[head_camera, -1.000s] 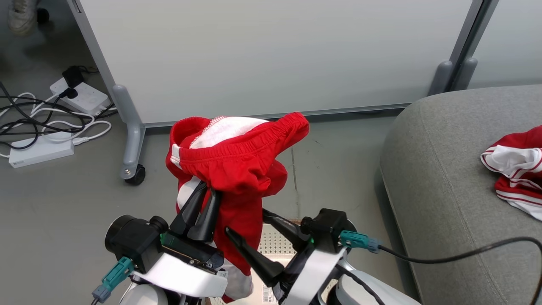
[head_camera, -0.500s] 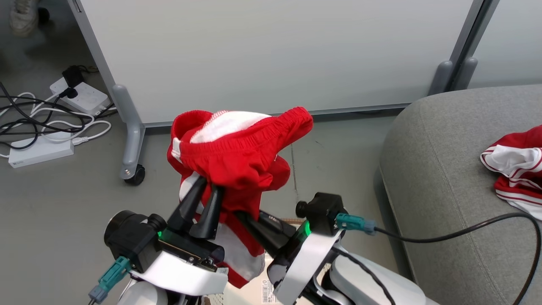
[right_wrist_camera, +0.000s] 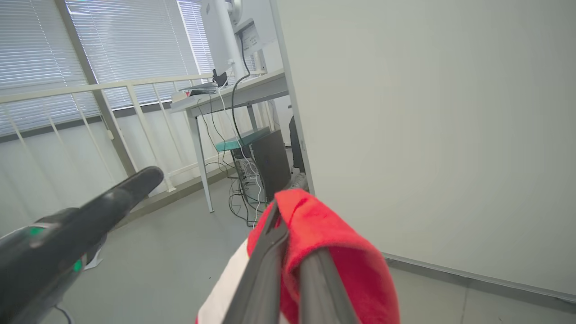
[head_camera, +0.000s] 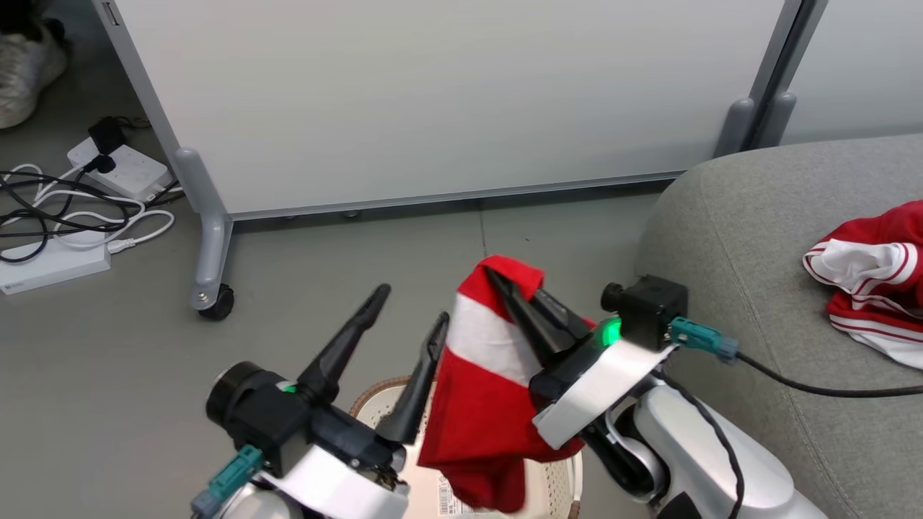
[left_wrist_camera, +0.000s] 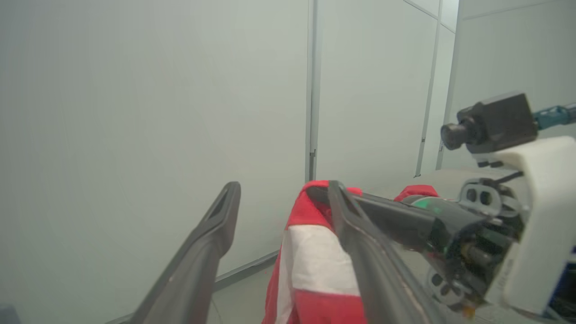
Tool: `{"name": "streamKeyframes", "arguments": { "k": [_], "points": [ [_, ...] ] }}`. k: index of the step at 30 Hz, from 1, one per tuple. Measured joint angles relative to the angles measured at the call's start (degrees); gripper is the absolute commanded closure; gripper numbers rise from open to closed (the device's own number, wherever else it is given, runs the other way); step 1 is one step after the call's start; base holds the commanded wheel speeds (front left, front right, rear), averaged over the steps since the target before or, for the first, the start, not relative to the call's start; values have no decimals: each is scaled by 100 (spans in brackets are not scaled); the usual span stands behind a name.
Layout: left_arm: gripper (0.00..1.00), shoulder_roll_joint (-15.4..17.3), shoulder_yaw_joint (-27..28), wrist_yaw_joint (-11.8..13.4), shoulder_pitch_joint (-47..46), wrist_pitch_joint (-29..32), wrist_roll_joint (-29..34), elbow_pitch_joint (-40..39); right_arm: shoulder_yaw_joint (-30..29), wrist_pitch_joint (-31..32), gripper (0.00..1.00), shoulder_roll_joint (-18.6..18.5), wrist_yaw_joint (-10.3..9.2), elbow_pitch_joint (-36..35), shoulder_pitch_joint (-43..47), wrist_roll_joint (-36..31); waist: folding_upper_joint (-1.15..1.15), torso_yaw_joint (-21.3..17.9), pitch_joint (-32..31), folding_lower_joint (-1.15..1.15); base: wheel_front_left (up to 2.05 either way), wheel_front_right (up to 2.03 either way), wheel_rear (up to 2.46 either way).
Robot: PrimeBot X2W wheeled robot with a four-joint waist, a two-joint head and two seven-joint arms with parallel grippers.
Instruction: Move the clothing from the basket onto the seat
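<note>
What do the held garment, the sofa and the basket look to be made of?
The garment: soft matte knit, probably polyester; it drapes in folds. The sofa: grey woven upholstery, stitched seams. The basket: likely cream plastic, perforated wall, brown woven-look rim.

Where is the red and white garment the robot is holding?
In the head view the garment hangs low in the middle from the shut right hand, above the basket, between the open left hand and the grey sofa.

White partition (head_camera: 447, 101) on caster (head_camera: 215, 304); power strips (head_camera: 121, 171) w/ cables (head_camera: 43, 213) far left, shoe (head_camera: 18, 79) top-left.
</note>
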Motion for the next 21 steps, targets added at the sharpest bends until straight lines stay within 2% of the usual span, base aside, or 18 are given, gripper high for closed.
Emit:
{"name": "streamKeyframes", "arguments": {
  "k": [12,21],
  "points": [
    [0,207,-1003,-331,-9,536,279,433,-791,0,100,-135,0,281,376,-400,0,-326,114,0,0,0,0],
    [0,245,-1178,-374,-65,500,244,676,-1173,0,100,-147,0,359,599,-530,0,-744,164,0,0,0,0]
  ]
}}
